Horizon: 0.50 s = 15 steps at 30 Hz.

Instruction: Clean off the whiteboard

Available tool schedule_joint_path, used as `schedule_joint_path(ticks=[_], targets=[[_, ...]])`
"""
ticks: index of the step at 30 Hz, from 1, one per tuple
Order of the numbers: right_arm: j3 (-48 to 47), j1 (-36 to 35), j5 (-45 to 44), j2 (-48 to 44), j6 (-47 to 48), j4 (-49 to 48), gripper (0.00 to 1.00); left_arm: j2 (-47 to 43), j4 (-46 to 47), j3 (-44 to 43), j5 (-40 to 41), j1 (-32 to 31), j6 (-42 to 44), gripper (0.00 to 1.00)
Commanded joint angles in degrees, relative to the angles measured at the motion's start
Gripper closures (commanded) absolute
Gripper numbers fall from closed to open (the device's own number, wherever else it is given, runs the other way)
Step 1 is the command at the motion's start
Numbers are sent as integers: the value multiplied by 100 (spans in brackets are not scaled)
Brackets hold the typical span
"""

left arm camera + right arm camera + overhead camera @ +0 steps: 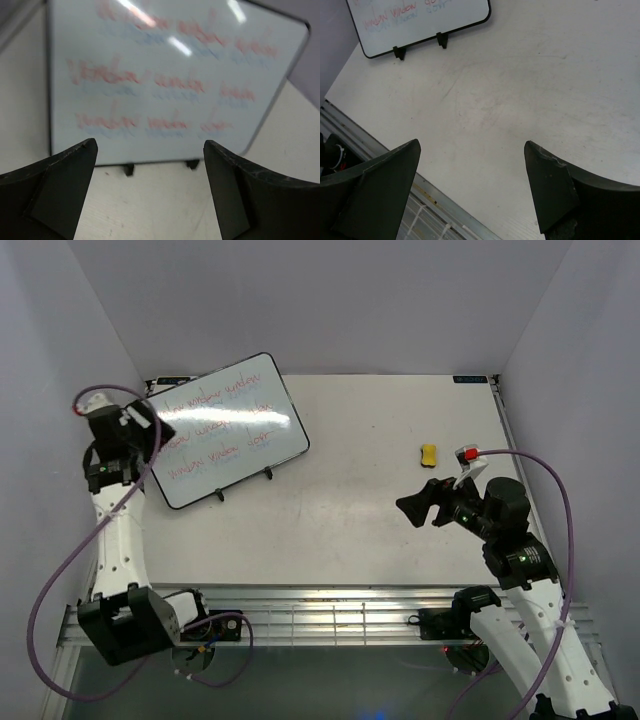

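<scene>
The whiteboard [225,428] stands tilted on small black legs at the back left, with three rows of red handwriting. It fills the left wrist view [170,80] and shows far off in the right wrist view [420,20]. My left gripper [155,430] is open and empty at the board's left edge; in its own view [150,150] its tips frame the board's lower edge. My right gripper [425,505] is open and empty above bare table at the right [470,147]. A small yellow eraser [429,455] lies on the table beyond it.
The matte white table [380,520] spans the middle. A metal rail [330,615] runs along the near edge. Grey walls close in on the left, back and right. A purple cable loops from each arm.
</scene>
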<state>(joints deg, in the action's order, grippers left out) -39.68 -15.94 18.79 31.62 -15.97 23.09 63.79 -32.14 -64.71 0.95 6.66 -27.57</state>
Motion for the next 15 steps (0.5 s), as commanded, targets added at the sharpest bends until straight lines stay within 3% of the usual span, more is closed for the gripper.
schedule_joint_path(ticks=[1, 6, 7, 9, 15], targets=[[48, -40, 617, 20, -187, -411, 10, 273, 655, -428, -833, 1695, -302, 2], [294, -32, 1197, -59, -354, -744, 10, 914, 2085, -34, -1772, 2506, -722, 2], [303, -49, 1250, -68, -372, -771, 10, 986, 2489, 45, -2505, 2838, -741, 2], [277, -145, 1286, -85, -381, -841, 10, 1361, 3402, 388, -3195, 3121, -811, 2], [31, -550, 1513, 20, -284, -833, 10, 2471, 3793, 169, -3655, 3333, -689, 2]])
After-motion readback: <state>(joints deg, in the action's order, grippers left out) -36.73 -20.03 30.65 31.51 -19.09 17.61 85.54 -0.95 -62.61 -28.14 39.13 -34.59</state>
